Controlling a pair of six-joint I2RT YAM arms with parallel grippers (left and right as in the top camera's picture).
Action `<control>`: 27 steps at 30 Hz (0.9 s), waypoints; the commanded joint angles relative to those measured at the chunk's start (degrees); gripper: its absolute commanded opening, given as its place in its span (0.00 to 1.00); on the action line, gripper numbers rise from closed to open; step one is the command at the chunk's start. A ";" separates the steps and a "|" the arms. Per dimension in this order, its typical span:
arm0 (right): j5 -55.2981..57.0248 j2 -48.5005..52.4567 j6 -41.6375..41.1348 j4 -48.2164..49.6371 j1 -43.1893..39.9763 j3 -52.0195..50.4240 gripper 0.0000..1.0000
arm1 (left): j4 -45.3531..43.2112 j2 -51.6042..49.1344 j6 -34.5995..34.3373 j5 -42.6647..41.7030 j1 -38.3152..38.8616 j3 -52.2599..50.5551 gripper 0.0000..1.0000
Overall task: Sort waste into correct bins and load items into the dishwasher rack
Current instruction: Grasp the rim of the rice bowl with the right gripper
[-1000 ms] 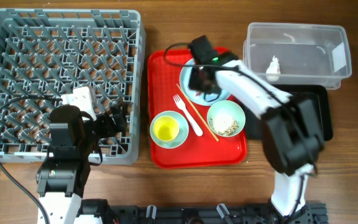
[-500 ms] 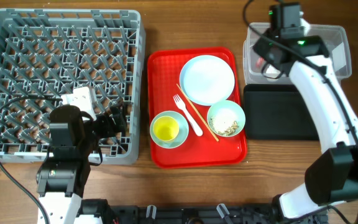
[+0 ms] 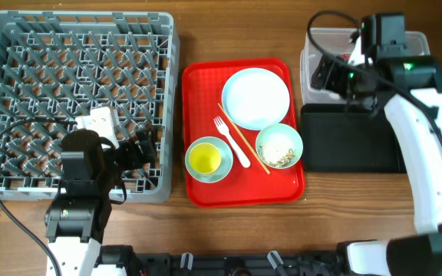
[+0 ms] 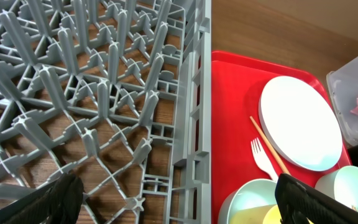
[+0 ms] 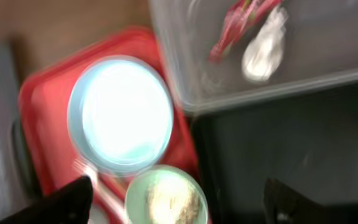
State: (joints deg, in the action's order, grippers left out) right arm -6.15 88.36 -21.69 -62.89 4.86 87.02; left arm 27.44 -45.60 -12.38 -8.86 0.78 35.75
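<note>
The bowl (image 3: 279, 146) of food scraps (image 3: 284, 159) sits at the near right corner of the red tray (image 3: 202, 84), with the chopsticks (image 3: 244, 139) just to its left. It is probably light, stiff and slick, so it is best pinched over its right rim and kept level, since the scraps are loose. The black tray (image 3: 344, 149) lies just to its right. Beyond that, the clear tub (image 5: 340, 37) holds the wrapper (image 5: 235, 25) and paper wad (image 5: 263, 45). The right gripper (image 5: 178, 185) hangs over the tub's left end, jaws apart and empty. The left gripper (image 4: 179, 196), also spread wide, is at the rack's (image 4: 104, 93) near right edge.
</note>
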 commanded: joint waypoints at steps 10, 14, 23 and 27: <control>-1.07 -11.32 0.63 2.32 16.20 -13.90 0.84 | -0.13 -0.15 -0.48 -0.70 -0.31 1.11 1.00; 0.96 -9.14 -5.25 6.64 21.62 -19.19 0.71 | -0.13 -0.15 -0.48 -0.70 -0.31 1.11 1.00; 4.31 1.66 -16.50 16.31 28.02 -23.69 0.56 | -0.13 -0.15 -0.48 -0.70 -0.31 1.11 1.00; 5.18 8.24 -18.47 19.76 29.27 -23.69 0.45 | -0.04 -0.15 -0.50 -0.70 -0.31 1.11 1.00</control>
State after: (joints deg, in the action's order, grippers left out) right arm -3.46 91.50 -35.66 -43.97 33.12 63.70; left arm 27.44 -45.58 -12.40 -8.88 0.78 35.75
